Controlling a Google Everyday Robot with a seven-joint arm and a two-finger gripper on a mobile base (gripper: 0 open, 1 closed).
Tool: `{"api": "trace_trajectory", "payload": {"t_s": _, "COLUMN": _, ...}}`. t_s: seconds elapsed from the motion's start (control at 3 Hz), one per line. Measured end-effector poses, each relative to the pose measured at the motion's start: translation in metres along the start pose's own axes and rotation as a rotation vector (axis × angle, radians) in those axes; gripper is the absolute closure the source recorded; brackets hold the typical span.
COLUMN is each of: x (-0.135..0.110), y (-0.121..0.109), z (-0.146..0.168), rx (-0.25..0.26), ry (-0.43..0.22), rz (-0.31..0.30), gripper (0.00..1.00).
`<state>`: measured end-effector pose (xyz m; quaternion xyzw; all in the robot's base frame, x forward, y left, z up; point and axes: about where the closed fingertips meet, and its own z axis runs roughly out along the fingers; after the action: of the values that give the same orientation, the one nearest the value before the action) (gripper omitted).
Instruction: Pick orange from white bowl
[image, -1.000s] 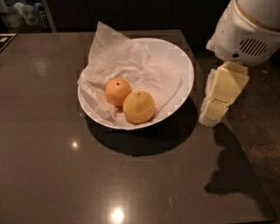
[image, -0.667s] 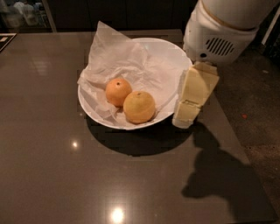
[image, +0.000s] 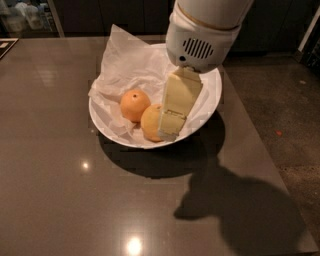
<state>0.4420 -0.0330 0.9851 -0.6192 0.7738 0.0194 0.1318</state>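
The white bowl (image: 210, 107) sits on the dark table, lined with crumpled white paper. In it lie two fruits. The orange (image: 149, 122) is the paler, larger one at the front; its right half is hidden behind the gripper. A smaller, deeper-orange fruit (image: 134, 104) with a dark stem dot lies just left of it. My gripper (image: 169, 131) hangs down from the white arm housing (image: 202, 35) over the bowl, its cream fingers seen edge-on right in front of the orange's right side.
The brown glossy table (image: 60, 190) ends at its right edge near a speckled floor (image: 290, 115). The arm's shadow falls on the table in front of and right of the bowl. Dark cabinets stand behind.
The arm has swung left from beside the bowl's right rim to over the bowl, and the gripper now covers part of the orange.
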Motion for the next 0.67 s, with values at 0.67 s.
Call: {"api": "trace_trajectory", "payload": {"t_s": 0.67, "x": -0.012, "y": -0.012, "z": 0.029, "rx": -0.067, "ry": 0.023, "rz": 0.051, "gripper": 0.14}}
